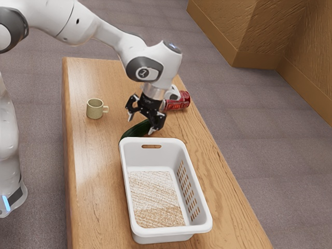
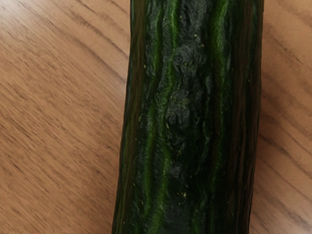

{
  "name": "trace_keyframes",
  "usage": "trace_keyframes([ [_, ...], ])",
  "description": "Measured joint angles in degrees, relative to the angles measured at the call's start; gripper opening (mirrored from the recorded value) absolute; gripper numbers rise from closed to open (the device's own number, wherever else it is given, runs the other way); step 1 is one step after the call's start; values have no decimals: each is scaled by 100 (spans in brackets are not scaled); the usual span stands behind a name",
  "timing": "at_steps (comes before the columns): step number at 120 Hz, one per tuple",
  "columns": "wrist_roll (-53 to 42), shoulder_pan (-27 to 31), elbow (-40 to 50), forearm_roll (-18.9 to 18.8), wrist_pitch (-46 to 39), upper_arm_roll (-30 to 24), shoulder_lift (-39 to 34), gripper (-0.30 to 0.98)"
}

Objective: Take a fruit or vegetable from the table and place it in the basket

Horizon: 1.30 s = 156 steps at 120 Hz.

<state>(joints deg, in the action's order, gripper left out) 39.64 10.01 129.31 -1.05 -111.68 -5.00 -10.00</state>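
Just over a dark green cucumber [image 1: 136,129], my black gripper [image 1: 140,126] hangs released, its two fingers spread wide and holding nothing. The cucumber lies on the wooden table [image 1: 93,181], beside the end of the white basket [image 1: 151,234] with the handle slot; whether the two touch, I cannot tell. A mug [image 1: 95,109] and a red can [image 1: 178,101] stand by as bystanders.

Ridged and slightly wrinkled, the cucumber looks firm, likely stiff from end to end, with some heft for its length. Its skin may prove slick and its round sides could roll, so the hold belongs near the middle, fingers square across the narrow width, pads low on both flanks. Taken off-center, it would probably tip or swivel on the lift. A firm squeeze should do no harm; a crushing one could bruise the flesh. Clearing the basket's rim calls for a high, level carry.
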Motion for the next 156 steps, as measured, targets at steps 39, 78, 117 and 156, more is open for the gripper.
trace_keyframes([
  [39, 376, 4, 102, 0, -124, -19, 19, 69],
  [78, 610, 9, 163, 0, -167, -19, 38, 69],
  [117, 749, 11, 159, -48, -174, -69, 45, 33],
  [156, 819, 161, 139, -82, -37, -101, -146, 26],
])
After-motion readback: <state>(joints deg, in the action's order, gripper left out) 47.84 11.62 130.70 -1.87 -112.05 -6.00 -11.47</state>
